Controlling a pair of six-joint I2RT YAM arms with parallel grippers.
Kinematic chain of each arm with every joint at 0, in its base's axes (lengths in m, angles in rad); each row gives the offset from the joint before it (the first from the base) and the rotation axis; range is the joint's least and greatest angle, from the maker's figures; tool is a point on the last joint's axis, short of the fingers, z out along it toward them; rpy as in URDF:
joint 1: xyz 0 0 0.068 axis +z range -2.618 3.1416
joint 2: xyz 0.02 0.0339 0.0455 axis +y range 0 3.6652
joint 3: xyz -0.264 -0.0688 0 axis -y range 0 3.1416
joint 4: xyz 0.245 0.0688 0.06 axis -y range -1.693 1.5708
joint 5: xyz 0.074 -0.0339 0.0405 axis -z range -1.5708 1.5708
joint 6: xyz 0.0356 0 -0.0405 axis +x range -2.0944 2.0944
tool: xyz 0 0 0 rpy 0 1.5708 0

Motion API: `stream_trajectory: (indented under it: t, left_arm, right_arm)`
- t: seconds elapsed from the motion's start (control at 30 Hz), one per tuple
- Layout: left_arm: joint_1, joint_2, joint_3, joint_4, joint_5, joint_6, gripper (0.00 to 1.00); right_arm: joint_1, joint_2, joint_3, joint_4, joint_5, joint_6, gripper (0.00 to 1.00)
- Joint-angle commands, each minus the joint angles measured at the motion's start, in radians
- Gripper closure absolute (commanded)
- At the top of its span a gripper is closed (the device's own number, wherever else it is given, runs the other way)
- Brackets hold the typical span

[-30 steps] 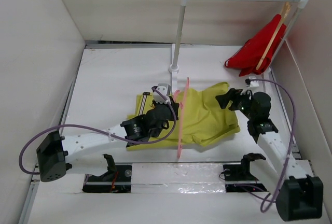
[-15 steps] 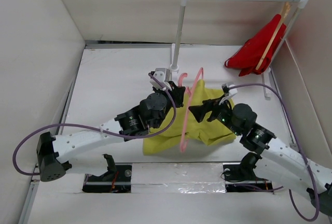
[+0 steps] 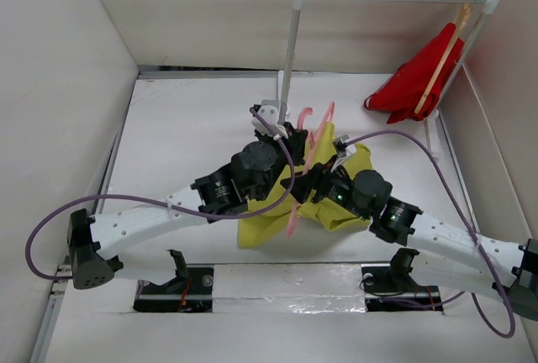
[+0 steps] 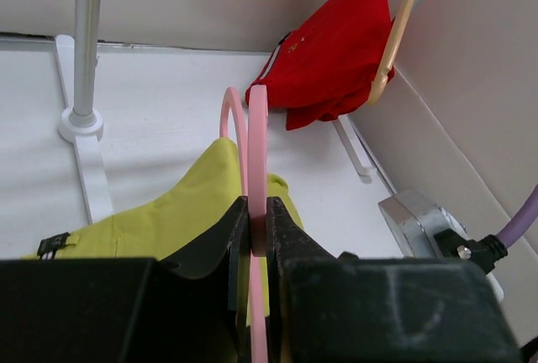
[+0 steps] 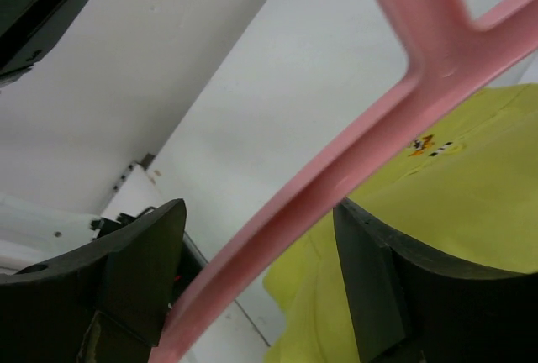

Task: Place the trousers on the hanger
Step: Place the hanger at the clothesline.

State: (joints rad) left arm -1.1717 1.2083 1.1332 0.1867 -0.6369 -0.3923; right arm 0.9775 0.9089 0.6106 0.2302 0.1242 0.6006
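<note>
Between the left jaws, clamped narrow, sat the pink hanger (image 4: pixel 257 128), raised higher and nearer the rail post (image 3: pixel 288 52) than a second before; the right jaws, lately at the trousers' far edge, had swung in and stood wide astride the hanger's arm, gripping nothing; the yellow-green trousers (image 3: pixel 336 199), earlier spread flat on the table (image 3: pixel 185 128), were gathered in a bunch about the hanger; the draping looked nearly done, though a steadying hold seemed wanted.

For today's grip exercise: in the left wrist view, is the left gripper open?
No, the left gripper is clamped on the pink hanger.
</note>
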Motion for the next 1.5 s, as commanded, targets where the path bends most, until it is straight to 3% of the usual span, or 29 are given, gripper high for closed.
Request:
stream_trajectory:
  t: [0.0,0.17,0.2,0.3,0.5,0.77,0.83,0.87,0.97,1.07,1.27,1.47]
  left_arm:
    - [-0.003,-0.013,0.129,0.235,-0.001,0.036,1.00]
    - [-0.003,0.043,0.220,0.247,0.016,0.087,1.00]
    - [-0.003,0.053,0.264,0.256,0.029,0.098,1.00]
    - [-0.003,0.120,0.411,0.214,0.063,0.138,1.00]
    - [-0.003,0.189,0.587,0.124,0.089,0.182,1.00]
    - [0.021,0.180,0.603,0.059,0.131,0.185,0.98]
    - [0.043,0.178,0.591,0.063,0.190,0.167,0.86]
    - [0.056,0.183,0.596,0.059,0.203,0.153,0.73]
    - [0.056,0.183,0.606,0.040,0.204,0.150,0.57]
    - [0.056,0.181,0.602,0.045,0.209,0.155,0.46]
    - [0.056,0.137,0.557,0.053,0.195,0.167,0.38]
    - [0.056,0.034,0.410,0.085,0.161,0.158,0.37]
  right_arm:
    - [0.035,-0.005,-0.008,0.103,0.043,0.071,0.33]
    - [0.055,-0.031,0.008,0.121,0.081,0.085,0.57]
    - [0.055,-0.034,0.017,0.133,0.083,0.100,0.67]
    - [0.055,-0.039,0.072,0.149,0.075,0.108,0.84]
    - [0.046,-0.057,0.152,0.149,0.057,0.087,1.00]
    - [-0.048,-0.099,0.144,0.217,-0.072,0.157,1.00]
    - [-0.109,-0.087,0.141,0.253,-0.163,0.211,1.00]
    - [-0.129,-0.081,0.140,0.291,-0.190,0.232,1.00]
    - [-0.212,-0.041,0.149,0.366,-0.296,0.304,1.00]
    - [-0.273,-0.013,0.162,0.432,-0.360,0.357,1.00]
    - [-0.368,0.027,0.245,0.417,-0.394,0.386,1.00]
    - [-0.531,0.103,0.294,0.442,-0.474,0.436,1.00]
